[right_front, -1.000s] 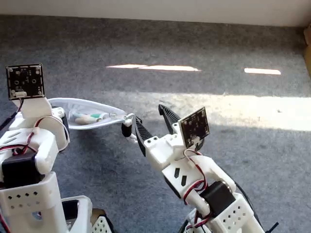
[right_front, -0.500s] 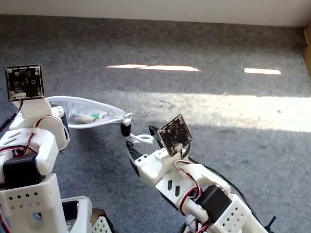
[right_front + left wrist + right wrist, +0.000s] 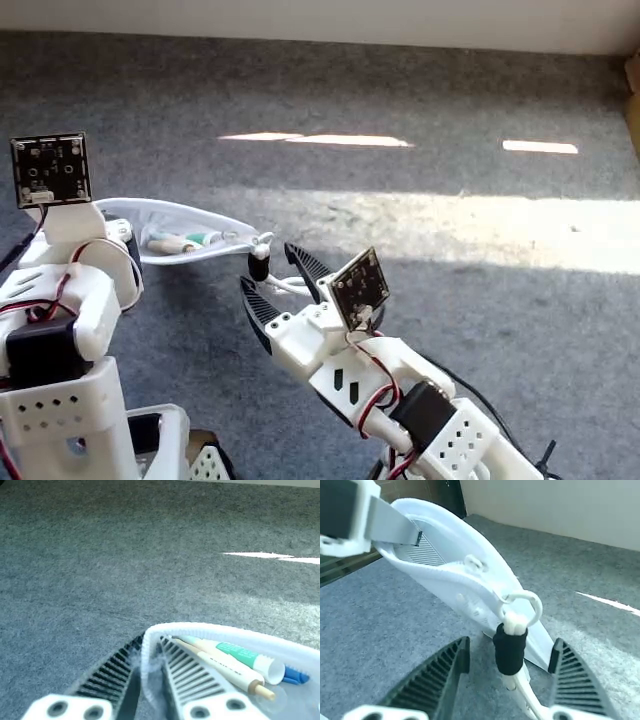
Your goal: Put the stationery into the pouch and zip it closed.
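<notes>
The soft white see-through pouch [image 3: 170, 212], with coloured pens [image 3: 240, 655] inside, hangs over the grey carpet surface [image 3: 450, 100], one end pinched tight in the left jaws, while the right jaws stand wide apart on either side of its black zip pull [image 3: 509, 655], not touching it.

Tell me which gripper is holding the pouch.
The left gripper: its jaws are shut on the pouch rim; the right gripper has open jaws around the zipper pull.
</notes>
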Motion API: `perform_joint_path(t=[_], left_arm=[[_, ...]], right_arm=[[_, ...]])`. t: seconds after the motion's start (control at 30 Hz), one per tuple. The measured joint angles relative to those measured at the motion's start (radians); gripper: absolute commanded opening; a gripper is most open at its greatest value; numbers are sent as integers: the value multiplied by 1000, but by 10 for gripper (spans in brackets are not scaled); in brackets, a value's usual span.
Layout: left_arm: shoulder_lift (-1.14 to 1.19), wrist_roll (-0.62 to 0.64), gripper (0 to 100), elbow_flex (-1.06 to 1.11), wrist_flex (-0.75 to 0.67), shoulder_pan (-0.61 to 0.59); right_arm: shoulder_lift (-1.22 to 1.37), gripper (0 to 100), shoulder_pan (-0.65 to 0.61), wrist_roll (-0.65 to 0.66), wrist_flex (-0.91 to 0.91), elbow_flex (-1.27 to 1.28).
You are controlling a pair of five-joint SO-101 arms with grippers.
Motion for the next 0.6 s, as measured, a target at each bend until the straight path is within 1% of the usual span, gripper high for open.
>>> perform_joint_path(t=[0.2,0.37,0.6], left_arm=[[0,0,7,0,0,0],[0,0,7,0,0,0],[0,0,7,0,0,0]], right_arm=[[0,245,0,0,-6,0],[0,245,0,0,-106,57],[12,245,0,0,-129,75]])
